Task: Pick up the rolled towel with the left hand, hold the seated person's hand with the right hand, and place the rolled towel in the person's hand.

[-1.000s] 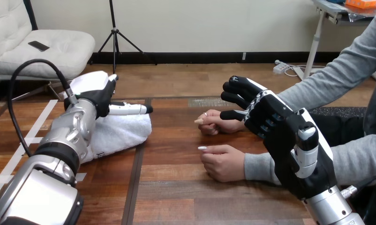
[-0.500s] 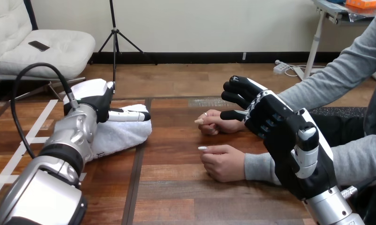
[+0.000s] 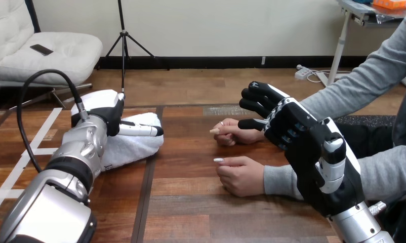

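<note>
The rolled white towel (image 3: 135, 146) lies on the table at the left. My left hand (image 3: 104, 107) is coming down over its far end, with one straight finger (image 3: 140, 131) held out above the towel; nothing shows curled round it. My right hand (image 3: 302, 139) hovers open at the right, its fingers (image 3: 259, 97) spread over the wrist of the person's farther hand (image 3: 230, 133). I cannot tell whether they touch. That farther hand is loosely curled on the table. The person's nearer hand (image 3: 240, 175) lies curled on the table below it, apart from my hands.
The person's grey sleeves (image 3: 353, 91) come in from the right edge. White tape strips (image 3: 36, 147) mark the wooden table (image 3: 201, 212) at the left. Bare table lies between the towel and the person's hands.
My left hand has moved down toward the towel, and its straight finger is still above the towel. My right hand and the person's hands have stayed put.
</note>
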Controlling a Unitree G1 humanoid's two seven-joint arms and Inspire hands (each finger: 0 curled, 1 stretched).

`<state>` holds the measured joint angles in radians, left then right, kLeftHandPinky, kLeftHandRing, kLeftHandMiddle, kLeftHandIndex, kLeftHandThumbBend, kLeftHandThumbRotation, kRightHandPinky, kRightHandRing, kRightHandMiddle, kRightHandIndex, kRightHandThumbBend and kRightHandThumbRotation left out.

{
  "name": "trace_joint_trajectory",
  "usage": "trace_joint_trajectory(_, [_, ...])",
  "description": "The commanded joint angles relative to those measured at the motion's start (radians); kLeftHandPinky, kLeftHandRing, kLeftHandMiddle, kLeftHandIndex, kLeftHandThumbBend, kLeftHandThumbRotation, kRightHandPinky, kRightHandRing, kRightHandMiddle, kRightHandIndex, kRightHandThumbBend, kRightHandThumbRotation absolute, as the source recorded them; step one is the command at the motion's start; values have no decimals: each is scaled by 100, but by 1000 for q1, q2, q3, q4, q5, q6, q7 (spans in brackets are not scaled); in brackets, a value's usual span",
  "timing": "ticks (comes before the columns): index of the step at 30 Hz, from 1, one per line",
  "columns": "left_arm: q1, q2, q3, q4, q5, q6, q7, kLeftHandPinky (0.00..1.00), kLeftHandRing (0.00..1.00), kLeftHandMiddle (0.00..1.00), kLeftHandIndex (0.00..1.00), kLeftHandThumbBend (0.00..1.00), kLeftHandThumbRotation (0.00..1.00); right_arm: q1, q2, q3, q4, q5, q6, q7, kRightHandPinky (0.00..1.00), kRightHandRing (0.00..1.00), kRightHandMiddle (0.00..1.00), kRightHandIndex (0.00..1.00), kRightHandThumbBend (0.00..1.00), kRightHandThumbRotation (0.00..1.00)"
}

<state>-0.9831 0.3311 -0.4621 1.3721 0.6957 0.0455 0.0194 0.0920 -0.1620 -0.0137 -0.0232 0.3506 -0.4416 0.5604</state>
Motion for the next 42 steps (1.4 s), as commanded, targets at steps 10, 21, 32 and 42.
trace_joint_trajectory(10, [-4, -16, -24, -3, 14, 23, -12, 100, 100, 100, 100, 98, 77, -9, -9, -17, -80, 16, -12, -3, 78, 88, 88, 86, 100, 100])
trace_joint_trajectory(21, [-1, -20, -43, -3, 28, 33, -37, 100, 100, 100, 100, 99, 77, 3, -11, -16, -105, 17, -8, -5, 77, 87, 87, 85, 100, 100])
trace_joint_trajectory(32, [1, -24, -55, -4, 31, 45, -47, 100, 100, 100, 100, 100, 75, 13, -7, -15, -116, 13, -19, -7, 75, 86, 86, 84, 100, 100])
trace_joint_trajectory(42, [2, -29, -59, -2, 31, 54, -59, 100, 100, 100, 100, 100, 74, 18, -4, -15, -121, 13, -22, -9, 74, 85, 86, 84, 100, 100])
